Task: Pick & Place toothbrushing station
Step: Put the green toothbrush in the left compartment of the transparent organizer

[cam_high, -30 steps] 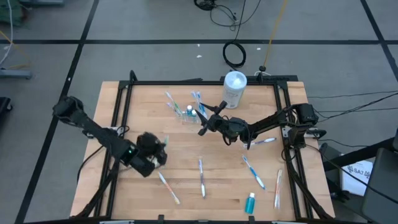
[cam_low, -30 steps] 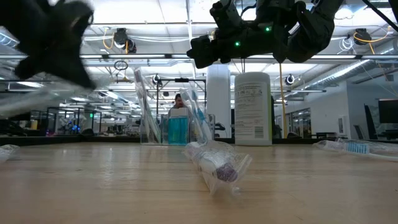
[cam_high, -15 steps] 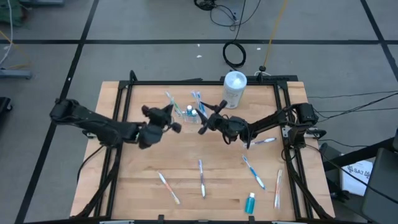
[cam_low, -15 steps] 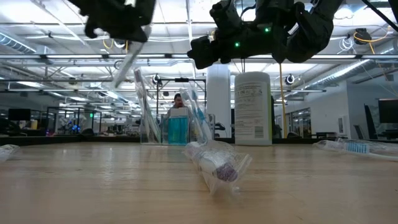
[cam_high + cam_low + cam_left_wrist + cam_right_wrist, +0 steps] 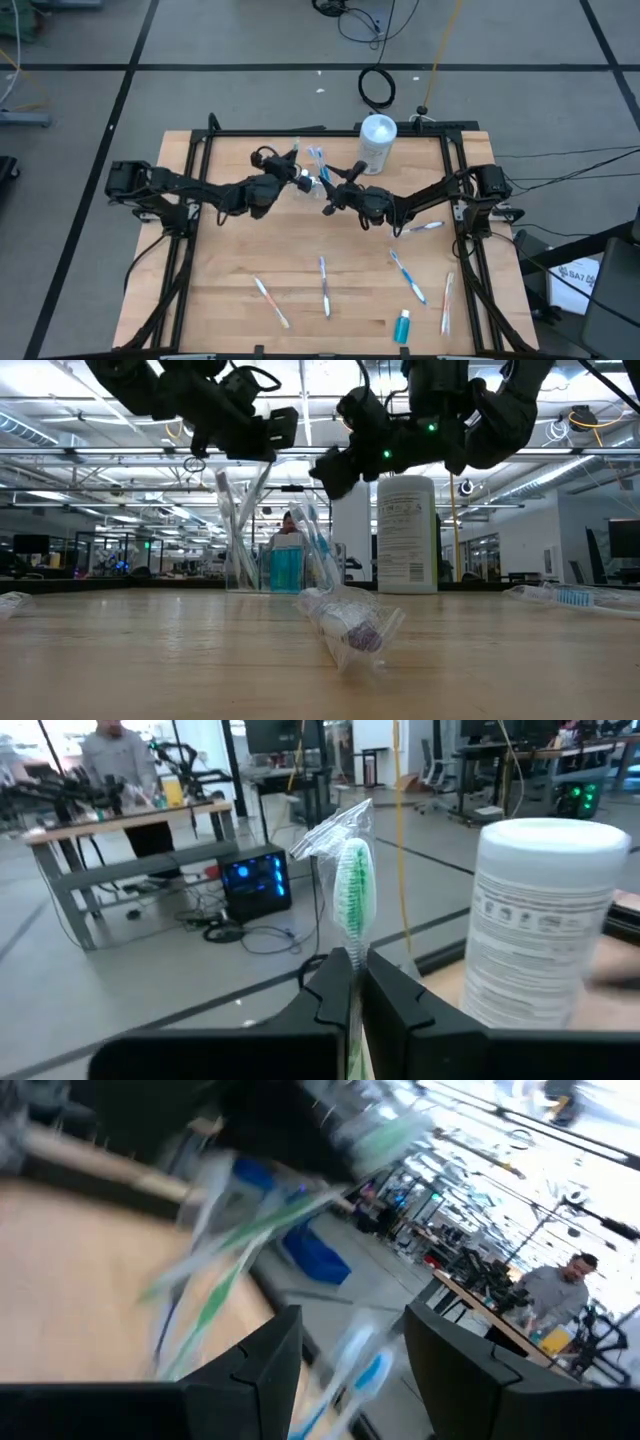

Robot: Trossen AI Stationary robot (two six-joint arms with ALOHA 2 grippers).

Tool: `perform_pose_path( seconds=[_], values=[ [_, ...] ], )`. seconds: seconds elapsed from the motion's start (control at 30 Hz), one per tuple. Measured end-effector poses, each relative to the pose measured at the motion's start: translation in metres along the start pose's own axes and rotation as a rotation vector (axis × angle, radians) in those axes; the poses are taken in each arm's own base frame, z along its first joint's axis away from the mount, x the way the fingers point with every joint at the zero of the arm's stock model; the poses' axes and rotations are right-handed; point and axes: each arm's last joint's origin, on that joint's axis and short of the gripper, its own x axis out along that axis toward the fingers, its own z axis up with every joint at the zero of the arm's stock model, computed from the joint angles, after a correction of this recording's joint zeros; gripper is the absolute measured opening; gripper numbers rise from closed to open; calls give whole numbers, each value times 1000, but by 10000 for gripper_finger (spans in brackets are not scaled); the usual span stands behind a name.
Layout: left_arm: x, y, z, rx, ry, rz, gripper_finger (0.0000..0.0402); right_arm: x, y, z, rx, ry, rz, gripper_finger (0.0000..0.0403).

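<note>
Toothbrush handling comes first: the left gripper (image 5: 290,172) is pinched shut on a green-bristled toothbrush (image 5: 350,895) sealed in a clear wrapper, hovering at the tumbler (image 5: 305,183) at the far middle of the tabletop (image 5: 230,260). The brush looks very light, thin and stiff, but its film sleeve is probably slick and crinkly, so it may twist between the fingers; a pinch high on the handle, just below the head, as here, seems the sound place, leaving the bristle end free. The small clear tumbler, already holding several brushes and a blue toothpaste tube (image 5: 285,568), is likely light and easy to tip if nudged. Just right of it, the right gripper (image 5: 328,202) hangs above the wood with its fingers standing apart and nothing between them. Beside that stands the white lidded container (image 5: 377,140). More wrapped brushes (image 5: 324,285) lie along the near side, one at the right rail (image 5: 446,300), and a loose toothpaste tube (image 5: 402,326) lies near the front edge. Hard to judge: whether the held brush's lower end is inside the tumbler, since the arm covers it from above. The right wrist view is smeared, and the tumbler's rim is barely distinguishable.
</note>
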Motion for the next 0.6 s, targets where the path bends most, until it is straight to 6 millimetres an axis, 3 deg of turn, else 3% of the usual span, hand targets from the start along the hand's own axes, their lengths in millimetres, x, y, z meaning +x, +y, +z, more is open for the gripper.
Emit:
perform_pose_path(
  seconds=[0.3, 0.43, 0.6],
  values=[
    [22, 14, 7, -7, -32, -27, 13, -14, -5, 5, -216, 139, 55, 171],
    [31, 19, 5, -12, -17, -47, 6, -34, -25, 23, -152, 204, 184, 171],
    [36, 23, 5, -16, -11, -81, 13, -63, -55, 41, 74, 267, 346, 171]
  ],
)
